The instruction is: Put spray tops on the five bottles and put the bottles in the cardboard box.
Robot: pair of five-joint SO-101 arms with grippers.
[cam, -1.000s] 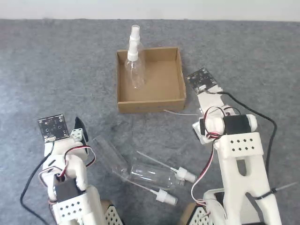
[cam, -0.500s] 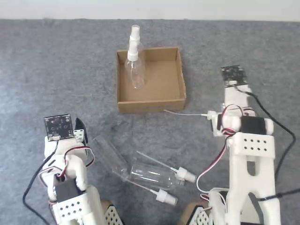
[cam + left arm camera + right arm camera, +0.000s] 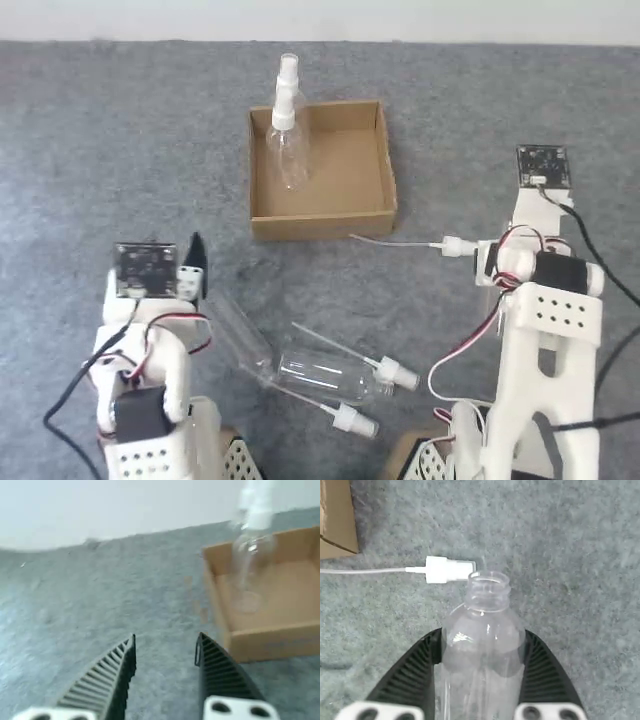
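The right pincer (image 3: 482,636), of matt black ribbed plastic, clamped a bottle (image 3: 484,605) of clear, glossy, smooth plastic. Just beyond the bottle's mouth lay a spray top (image 3: 447,570) of smooth white plastic. The bench (image 3: 580,540) wore rough, matt grey cloth; ahead of the left pincer (image 3: 165,652), the cardboard box (image 3: 275,649) looked dull brown paperboard

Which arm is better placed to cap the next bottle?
Right. The right claw is shut on an uncapped bottle, with a loose spray top lying just past its mouth. The left claw is open, empty.
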